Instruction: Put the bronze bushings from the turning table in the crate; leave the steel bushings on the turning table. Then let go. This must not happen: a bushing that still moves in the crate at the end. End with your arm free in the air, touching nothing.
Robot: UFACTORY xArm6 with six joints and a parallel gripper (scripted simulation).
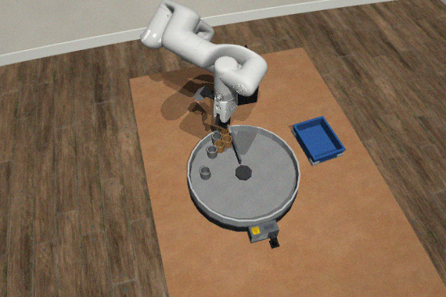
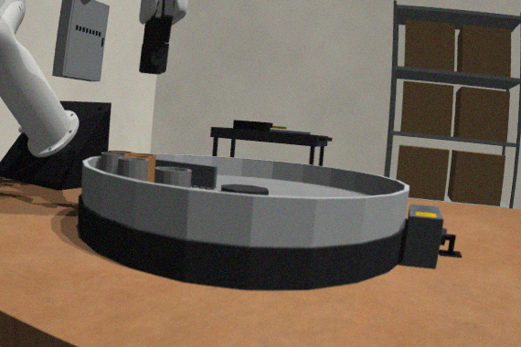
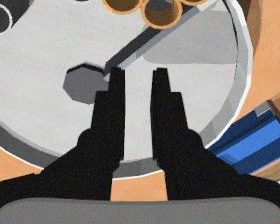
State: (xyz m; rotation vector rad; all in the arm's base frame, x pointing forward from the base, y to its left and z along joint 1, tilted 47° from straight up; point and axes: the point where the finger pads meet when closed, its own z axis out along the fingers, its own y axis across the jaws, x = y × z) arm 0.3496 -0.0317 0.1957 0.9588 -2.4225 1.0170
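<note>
My gripper (image 1: 223, 123) (image 2: 154, 71) (image 3: 138, 87) is partly open and empty, high above the turning table (image 1: 266, 197) (image 2: 283, 223) (image 3: 36, 52). Three bronze bushings stand clustered by the thin bar near the rim closest to the arm: one (image 1: 219, 147) towards the steel ones, one (image 1: 227, 142) beside the bar, and one (image 1: 224, 132) partly hidden behind it. Three steel bushings are on the table: one (image 1: 216, 137) touches or nearly touches the bronze cluster, one (image 1: 211, 152) is close by, and one (image 1: 205, 173) stands apart. The blue crate (image 1: 329, 156) (image 3: 246, 126) looks empty.
The thin dark bar (image 1: 235, 150) (image 2: 204, 176) (image 3: 133, 51) runs from near the rim to the dark hub (image 1: 243, 173) (image 3: 85, 85). A raised rim surrounds the turning table. A grey motor box (image 1: 264, 231) (image 2: 422, 241) sits at its outer side, away from the arm.
</note>
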